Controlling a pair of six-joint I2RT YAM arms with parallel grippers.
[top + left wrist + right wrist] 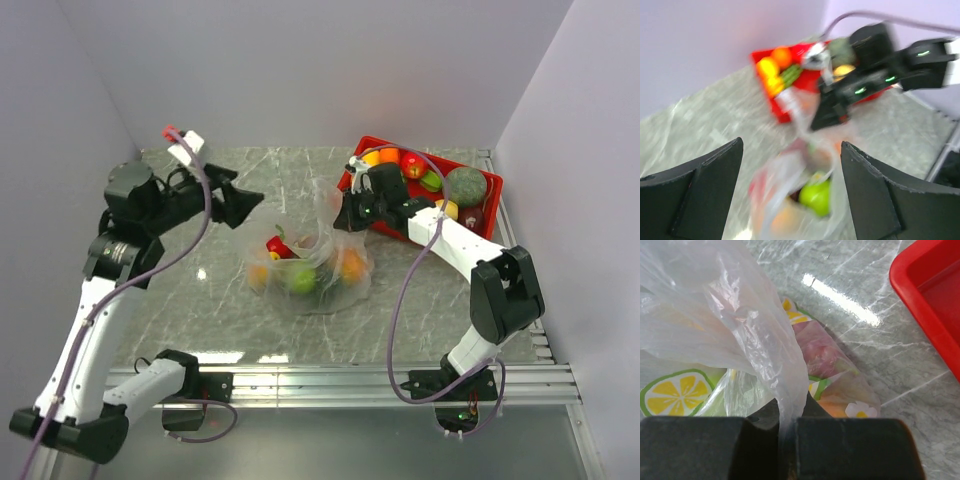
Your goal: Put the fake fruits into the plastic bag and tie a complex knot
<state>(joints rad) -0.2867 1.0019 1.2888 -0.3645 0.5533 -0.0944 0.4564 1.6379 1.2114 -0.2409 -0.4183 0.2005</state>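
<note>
The plastic bag [305, 270] lies mid-table with several fake fruits inside, among them a green one [303, 280], an orange one [350, 265] and a red one [278, 245]. My right gripper [345, 215] is shut on a twisted strip of the bag's film [787, 440] that rises from the bag [740, 330]. Up and left of the bag, my left gripper [245, 205] hangs open and touches nothing. In the blurred left wrist view the bag [790, 200] and green fruit [816, 196] lie below the wide-apart fingers [880, 190]. I cannot make out a knot.
A red tray [495, 208] at the back right holds more fruits; its wall also shows in the wrist views [780, 107] [920, 305]. Grey walls close in on the left, back and right. A metal rail runs along the near edge.
</note>
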